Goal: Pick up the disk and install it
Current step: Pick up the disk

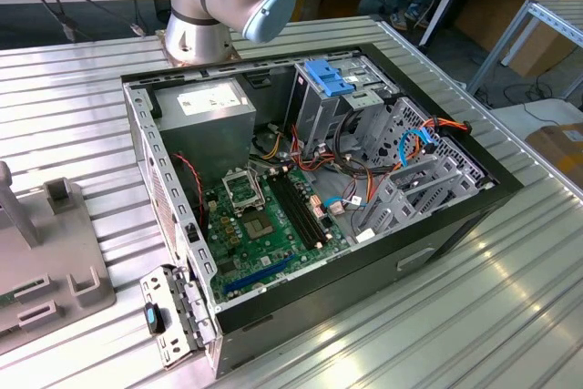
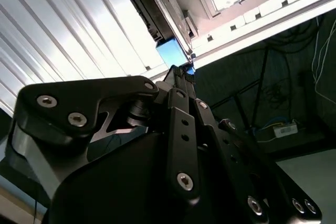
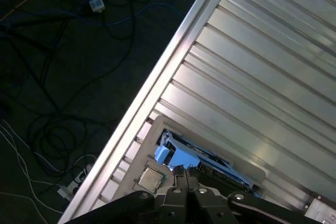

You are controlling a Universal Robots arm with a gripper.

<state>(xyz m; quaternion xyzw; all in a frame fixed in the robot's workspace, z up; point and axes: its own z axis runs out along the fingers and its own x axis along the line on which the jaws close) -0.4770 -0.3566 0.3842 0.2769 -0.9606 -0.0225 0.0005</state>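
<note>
The disk (image 3: 181,158) stands on edge in a grey holder plate (image 3: 137,150) near the rim of the ribbed metal table. Its bright blue side rail (image 2: 172,52) catches the light, and its dark body (image 2: 149,9) runs away from the camera. My gripper (image 3: 185,170) hangs above the blue end of the disk and some way off it. The black fingers (image 2: 181,103) are drawn together with nothing between them. In the exterior view the arm's base (image 1: 205,6) stands behind the open computer case (image 1: 455,225).
A square processor chip (image 3: 149,179) lies on the holder plate beside the disk. Inside the case are a drive cage with a blue bracket (image 1: 328,76), a grey power supply (image 1: 205,102) and a green motherboard (image 1: 264,225). Cables lie on the dark floor (image 3: 63,77) past the table edge.
</note>
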